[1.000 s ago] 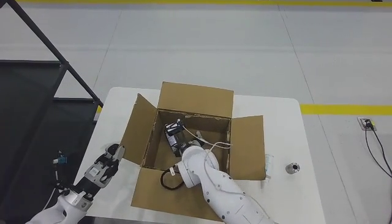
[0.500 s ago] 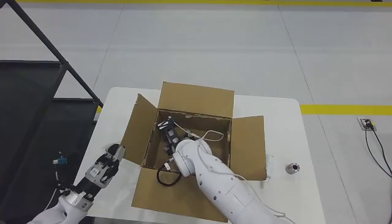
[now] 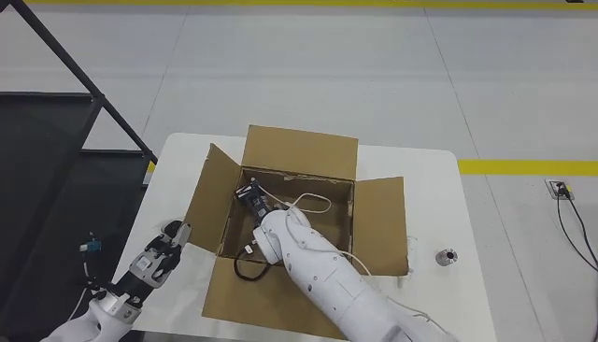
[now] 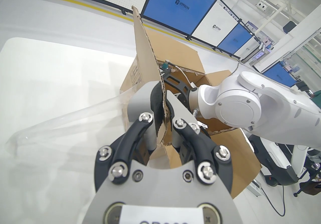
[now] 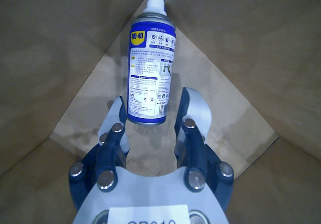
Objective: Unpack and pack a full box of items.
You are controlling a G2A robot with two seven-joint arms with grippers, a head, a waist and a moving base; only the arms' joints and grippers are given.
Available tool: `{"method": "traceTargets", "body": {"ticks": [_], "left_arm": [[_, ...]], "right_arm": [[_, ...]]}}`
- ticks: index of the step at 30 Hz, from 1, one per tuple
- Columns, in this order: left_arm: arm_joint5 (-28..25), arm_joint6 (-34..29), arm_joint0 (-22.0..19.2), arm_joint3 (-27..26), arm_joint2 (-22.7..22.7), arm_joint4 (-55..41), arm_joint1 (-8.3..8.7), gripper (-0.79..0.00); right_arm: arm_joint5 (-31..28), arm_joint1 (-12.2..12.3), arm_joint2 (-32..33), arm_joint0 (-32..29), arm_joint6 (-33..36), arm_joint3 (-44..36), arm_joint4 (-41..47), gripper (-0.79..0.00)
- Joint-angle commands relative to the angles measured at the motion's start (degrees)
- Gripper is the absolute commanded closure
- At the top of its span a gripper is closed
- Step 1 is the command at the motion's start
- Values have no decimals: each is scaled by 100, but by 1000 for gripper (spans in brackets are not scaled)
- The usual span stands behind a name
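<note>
Your right hand is hanging inside the box, fingers apart on either side of the spray can, whose cap is pointing into a corner. Your left hand is clamping the box's side flap above the tabletop.

Bright overhead light; dim inside the box; wrist views' edges bulge.

Factory hall (partitions, ylw tape)
</note>
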Motion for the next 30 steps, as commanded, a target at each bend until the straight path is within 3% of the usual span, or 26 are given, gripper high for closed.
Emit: {"method": "traceTargets", "body": {"ticks": [1,8,11,12,14,23,30], "left_arm": [[-13,3,5,8,-14,-23,6,0],[-54,10,17,19,-29,-60,25,0],[-65,11,17,26,-33,-78,34,0],[-74,14,18,33,-36,-86,36,0],[-71,39,14,54,-48,-106,41,0],[1,164,6,92,-97,-176,55,0],[133,207,-21,145,-167,-285,67,0]], "right_arm": [[-37,-54,1,81,-12,185,64,-357],[-182,-227,21,298,-115,680,261,-366],[-233,-286,33,368,-159,839,323,-332],[-242,-303,36,393,-173,888,336,-305],[-281,-332,49,440,-199,980,372,0],[-398,-380,126,526,-326,1057,470,0],[-93,-338,119,349,-269,689,285,0]]}}
